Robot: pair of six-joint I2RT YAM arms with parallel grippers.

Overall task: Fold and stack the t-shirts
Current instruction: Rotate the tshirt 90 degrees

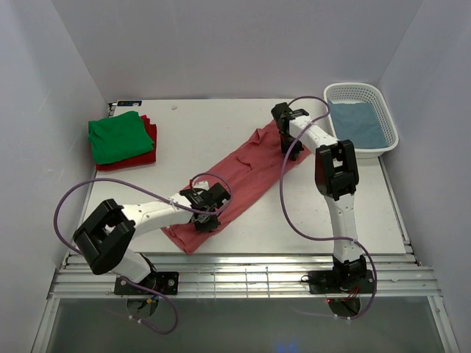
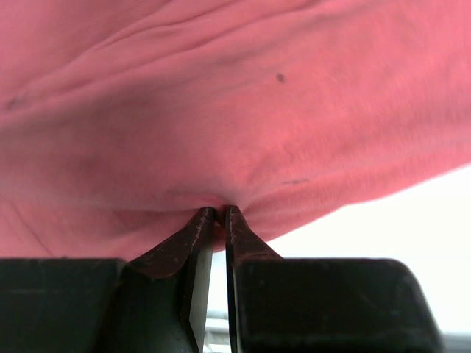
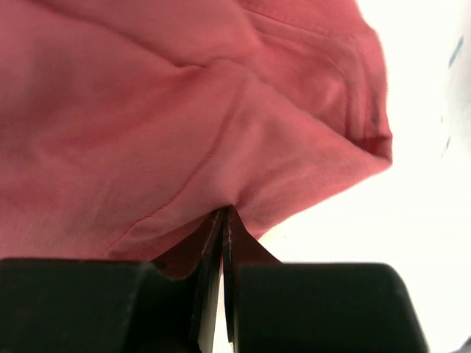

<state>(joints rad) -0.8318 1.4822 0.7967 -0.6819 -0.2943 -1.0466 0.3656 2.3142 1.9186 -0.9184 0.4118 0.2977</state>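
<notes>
A dusty pinkish-red t-shirt (image 1: pixel 239 180) lies as a long band across the middle of the table. My left gripper (image 1: pixel 208 215) is part open on its near edge; in the left wrist view the cloth (image 2: pixel 221 110) is between the fingertips (image 2: pixel 219 211). My right gripper (image 1: pixel 292 152) is shut on its far right edge; the right wrist view shows the cloth (image 3: pixel 184 110) nipped at the tips (image 3: pixel 225 213). A folded bright green t-shirt (image 1: pixel 118 136) lies on a folded dark red one (image 1: pixel 149 151) at the far left. A grey-blue t-shirt (image 1: pixel 357 123) lies in the basket.
A white lattice basket (image 1: pixel 386 121) stands at the far right of the table. White walls close in the left, back and right sides. A metal rail (image 1: pixel 243 279) runs along the near edge by the arm bases.
</notes>
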